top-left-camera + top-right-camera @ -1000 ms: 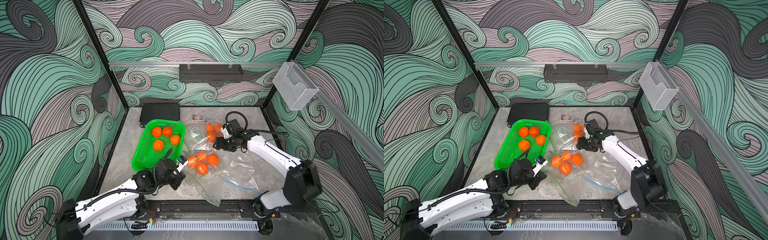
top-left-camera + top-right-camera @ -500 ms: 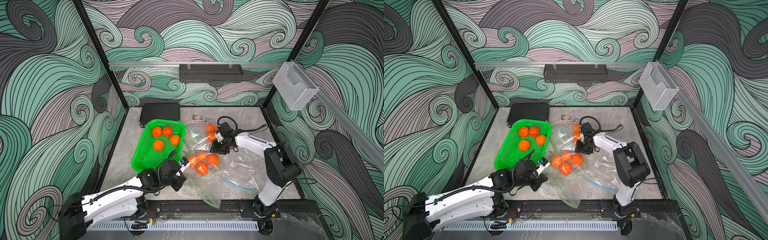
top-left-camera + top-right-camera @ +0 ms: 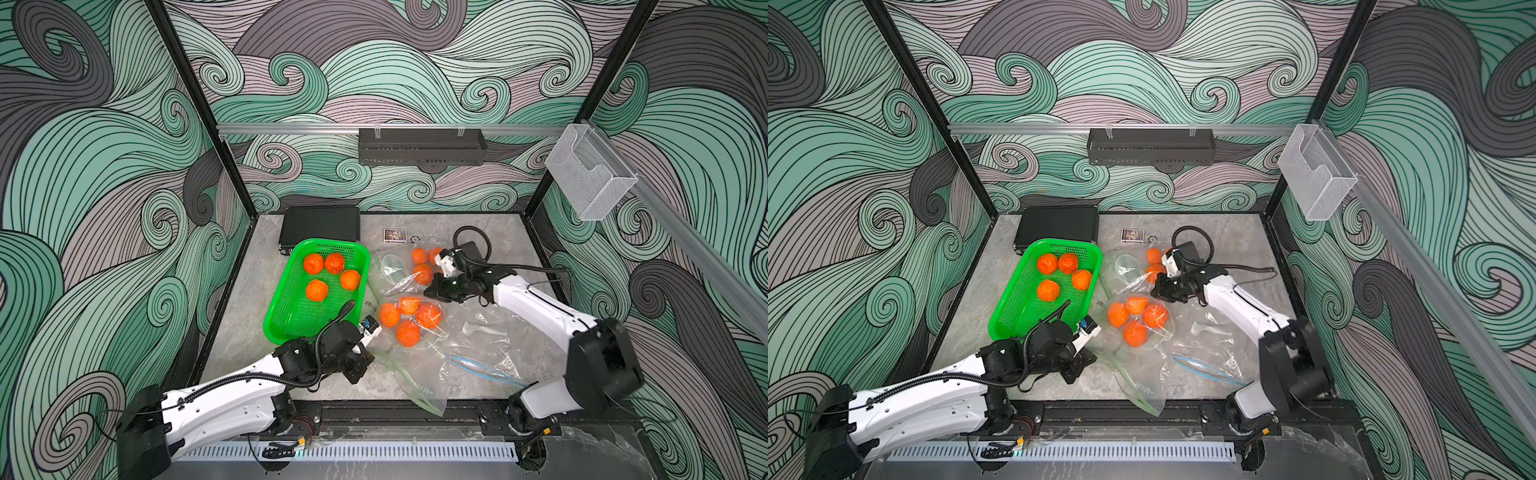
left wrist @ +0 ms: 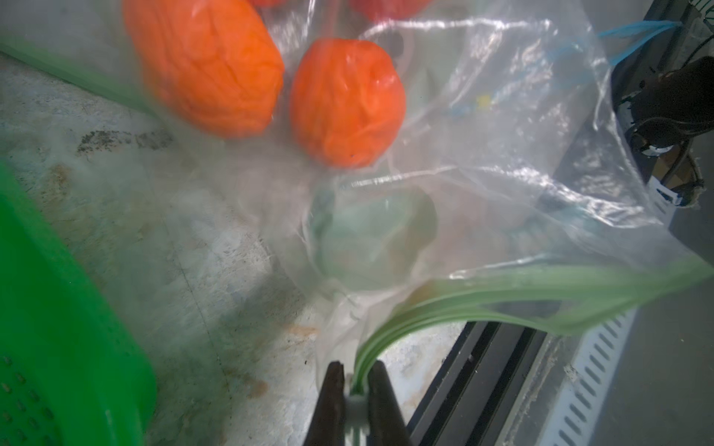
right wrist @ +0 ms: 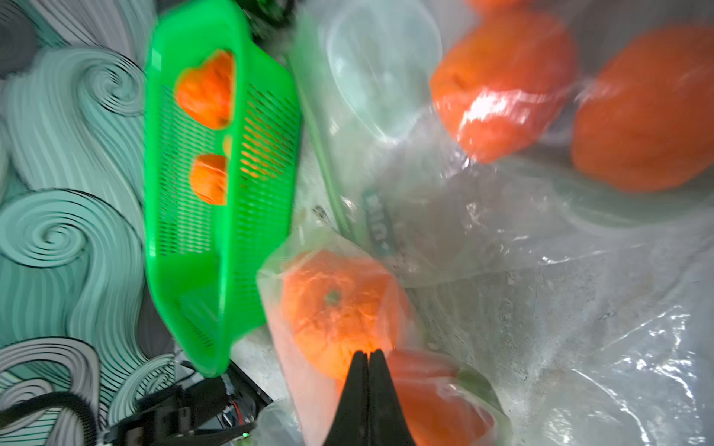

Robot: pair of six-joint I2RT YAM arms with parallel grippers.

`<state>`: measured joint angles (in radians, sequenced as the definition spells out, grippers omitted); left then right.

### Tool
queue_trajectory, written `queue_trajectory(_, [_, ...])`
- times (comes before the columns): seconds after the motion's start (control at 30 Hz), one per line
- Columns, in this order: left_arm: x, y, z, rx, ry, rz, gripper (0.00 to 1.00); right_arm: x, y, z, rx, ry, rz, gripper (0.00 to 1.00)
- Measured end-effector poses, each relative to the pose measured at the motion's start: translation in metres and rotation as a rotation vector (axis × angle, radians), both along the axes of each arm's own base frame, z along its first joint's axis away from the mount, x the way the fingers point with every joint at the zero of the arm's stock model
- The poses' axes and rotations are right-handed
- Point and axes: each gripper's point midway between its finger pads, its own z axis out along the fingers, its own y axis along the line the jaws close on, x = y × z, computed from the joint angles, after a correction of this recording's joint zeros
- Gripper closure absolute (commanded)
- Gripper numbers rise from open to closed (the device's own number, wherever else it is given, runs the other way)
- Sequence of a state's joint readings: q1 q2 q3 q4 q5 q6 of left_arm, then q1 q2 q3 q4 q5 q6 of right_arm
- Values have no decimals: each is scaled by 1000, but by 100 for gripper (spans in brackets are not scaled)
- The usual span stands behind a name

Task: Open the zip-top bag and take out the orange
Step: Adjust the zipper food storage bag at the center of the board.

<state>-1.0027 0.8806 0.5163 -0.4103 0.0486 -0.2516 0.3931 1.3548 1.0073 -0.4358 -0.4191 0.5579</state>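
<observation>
Can't read the tiny card out at 12 o'clock on the table, way too small. Can't see the tips of the right gripper at about 2 o'clock in both top views, buried in bag film. Same with the left gripper at 7 o'clock, tucked under its own wrist.

Left wrist view: only get part of the fingers, chopped by the frame edge, clamped on the green zip strip of the zip-top bag. Nearest orange smeared and cropped, basket just green blur.

Right wrist view: mostly motion blur. Can't make out any film between the pressed-together fingers.
</observation>
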Motion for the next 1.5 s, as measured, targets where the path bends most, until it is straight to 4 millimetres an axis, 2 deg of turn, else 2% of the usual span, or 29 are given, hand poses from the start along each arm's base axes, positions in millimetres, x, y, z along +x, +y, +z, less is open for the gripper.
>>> queue_trajectory(0.1, [6,-9,11,-7,-36,-24,100,6,-38,24,29,-81,-123,100])
queue_trajectory(0.17, [15,-19,18,-14,-72,-40,100,8,-65,27,29,-107,-213,100])
queue_trajectory(0.27, [32,-36,22,7,-126,-49,100,6,-100,17,8,-109,-336,100])
queue_trajectory(0.37, [51,-52,10,84,-155,-62,100,-2,-120,4,-24,-104,-412,100])
queue_trajectory(0.5, [69,-68,-26,211,-155,-103,100,-7,-140,-5,-48,-118,-486,100])
queue_trajectory(0.6, [73,-67,-55,300,-142,-135,100,-6,-147,-9,-56,-122,-513,100])
queue_trajectory(0.63, [73,-65,-63,330,-140,-145,97,-6,-148,-10,-56,-122,-515,100])
queue_trajectory(0.7, [73,-60,-69,369,-147,-159,78,-8,-149,-15,-59,-114,-517,100])
queue_trajectory(0.73, [75,-58,-69,383,-156,-162,75,-9,-149,-18,-60,-111,-518,100])
queue_trajectory(0.8, [78,-55,-67,404,-170,-160,66,-14,-149,-24,-61,-104,-521,100])
queue_trajectory(0.9, [82,-50,-61,435,-175,-152,43,-25,-150,-42,-63,-72,-532,100])
queue_trajectory(0.93, [83,-49,-59,443,-170,-146,38,-29,-151,-50,-64,-54,-538,95])
queue_trajectory(1.0, [83,-47,-50,448,-158,-129,34,-37,-151,-63,-68,-23,-543,92])
queue_trajectory(1.03, [82,-46,-43,439,-151,-115,33,-41,-151,-69,-70,-8,-545,91])
queue_trajectory(1.1, [76,-43,-26,398,-134,-88,32,-45,-152,-74,-76,6,-543,81])
queue_trajectory(1.17, [66,-38,-3,324,-118,-57,31,-46,-152,-73,-78,3,-544,62])
queue_trajectory(1.27, [45,-35,32,159,-92,-41,33,-47,-154,-69,-92,-7,-545,44])
queue_trajectory(1.37, [23,-33,48,21,-23,-38,41,-49,-160,-64,-124,-7,-563,39])
queue_trajectory(1.43, [10,-34,47,-34,43,-41,48,-49,-164,-58,-145,-15,-568,39])
queue_trajectory(1.5, [0,-36,38,-57,118,-36,55,-46,-165,-49,-162,-30,-563,39])
